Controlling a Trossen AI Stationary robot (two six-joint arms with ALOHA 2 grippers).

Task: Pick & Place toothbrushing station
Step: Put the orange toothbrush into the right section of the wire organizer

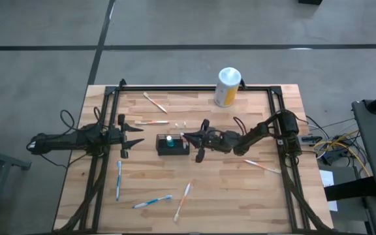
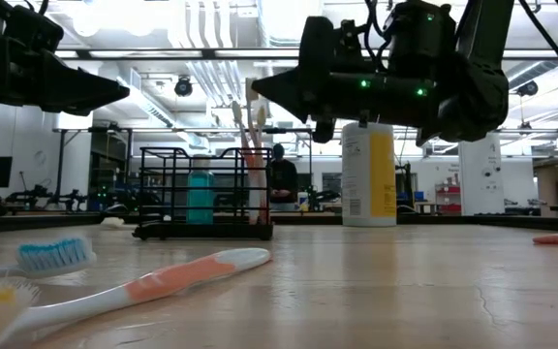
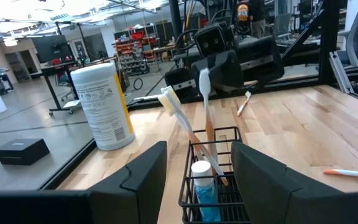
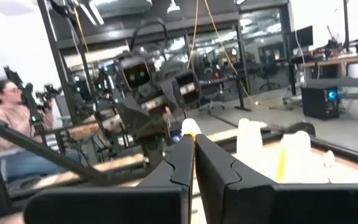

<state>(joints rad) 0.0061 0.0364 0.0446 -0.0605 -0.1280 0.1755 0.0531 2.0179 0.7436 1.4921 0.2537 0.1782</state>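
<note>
your right end effector (image 1: 189, 136) hangs closed on a toothbrush beside the black wire-mesh basket (image 1: 172, 145); left end effector (image 1: 138, 133) open, empty.

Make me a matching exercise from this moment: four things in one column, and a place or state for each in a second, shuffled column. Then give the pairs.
Things
1. left gripper
2. right gripper
3. wire-mesh basket
4. white-topped canister

Places or states
A. stands at the table's far edge
B. jaws shut, just right of the basket
C. jaws open, left of the basket
D. holds upright toothbrushes and a teal tube

Pairs: 1-C, 2-B, 3-D, 4-A
</note>
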